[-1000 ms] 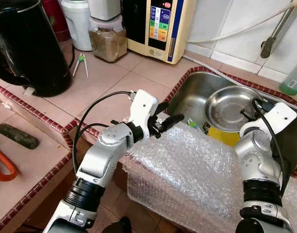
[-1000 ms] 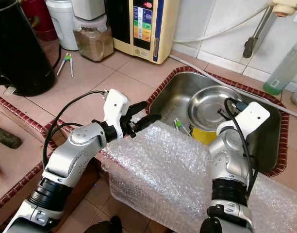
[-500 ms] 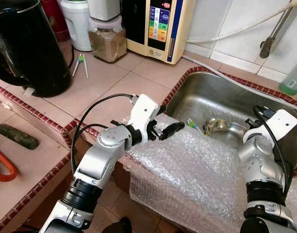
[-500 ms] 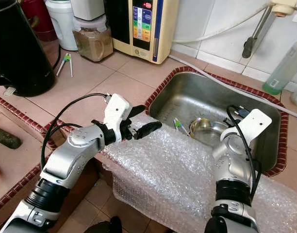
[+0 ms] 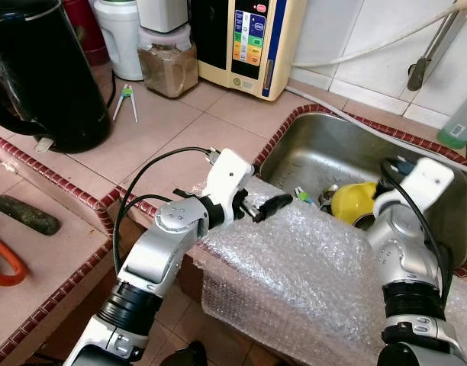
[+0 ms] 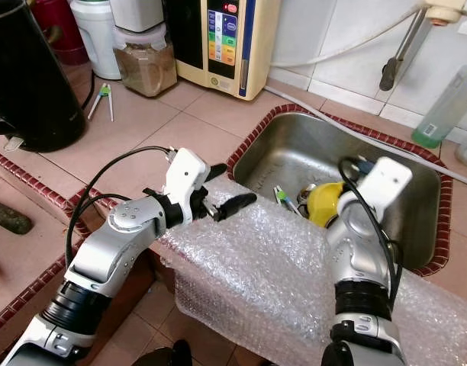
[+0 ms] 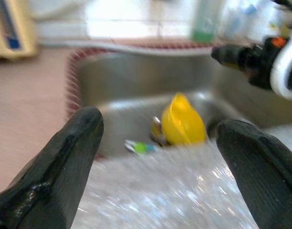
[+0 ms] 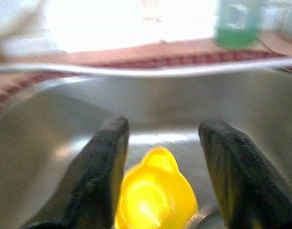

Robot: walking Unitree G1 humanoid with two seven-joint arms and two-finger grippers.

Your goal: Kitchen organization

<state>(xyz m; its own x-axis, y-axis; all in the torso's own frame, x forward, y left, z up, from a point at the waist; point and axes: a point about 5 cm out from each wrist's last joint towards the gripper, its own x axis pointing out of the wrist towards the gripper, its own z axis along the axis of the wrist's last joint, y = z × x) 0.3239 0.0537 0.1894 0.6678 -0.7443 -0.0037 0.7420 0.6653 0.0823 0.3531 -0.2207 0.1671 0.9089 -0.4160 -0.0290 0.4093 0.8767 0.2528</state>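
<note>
Here, pink tiled counter (image 5: 195,126), steel sink (image 5: 325,152), bubble wrap (image 5: 294,274) draped.

Brushed steel sink (image 5: 317,156); glossy yellow plastic cup (image 5: 352,203); crinkly bubble wrap (image 5: 294,267)

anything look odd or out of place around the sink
Yes: a sheet of bubble wrap is draped over the front edge of the sink and hangs down, and a yellow bowl lies tipped on its side inside.
</note>
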